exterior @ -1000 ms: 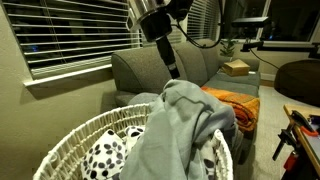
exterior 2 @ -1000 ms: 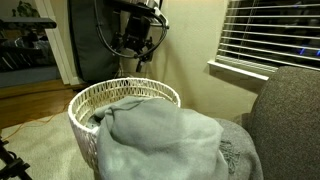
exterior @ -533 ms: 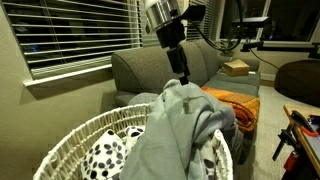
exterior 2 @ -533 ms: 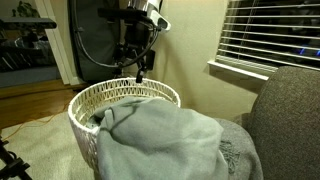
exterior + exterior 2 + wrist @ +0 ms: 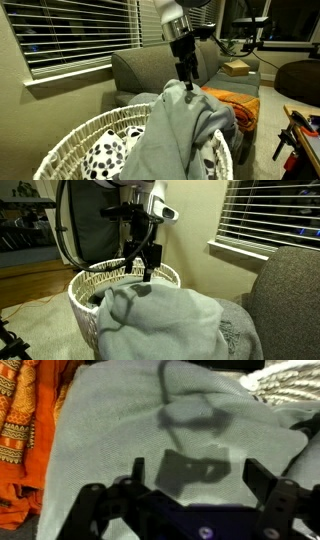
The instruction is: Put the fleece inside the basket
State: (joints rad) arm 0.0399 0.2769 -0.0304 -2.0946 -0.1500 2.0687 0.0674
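Lower than a second before, the pincer (image 5: pixel 188 86) had come down over the heaped top of the fleece (image 5: pixel 180 130), its jaws spread and nothing held between them. In an exterior view, that plain grey fabric lay soft and wrinkled in thick folds across the braided rim of the white wicker basket (image 5: pixel 72 140). Inside the basket sat a white cloth with black spots (image 5: pixel 105 155). An orange blanket (image 5: pixel 232 103) lay just behind the fleece on the grey sofa (image 5: pixel 145 68), beneath slatted window blinds (image 5: pixel 80 35).

In an exterior view, the round basket (image 5: pixel 88 280) showed its open-weave wall. The fleece (image 5: pixel 165 320) spilled from its inside out over the rim toward the sofa's arm (image 5: pixel 285 290). The pincer (image 5: pixel 148 273) hung just above the cloth's upper edge.

In the wrist view, the released pincer (image 5: pixel 192 475) hovered over the finely knit grey fleece (image 5: pixel 120 420), casting a dark shadow on it. The patterned orange blanket (image 5: pixel 25 430) lay along one side, and a woven basket rim (image 5: pixel 285 375) showed at a corner.
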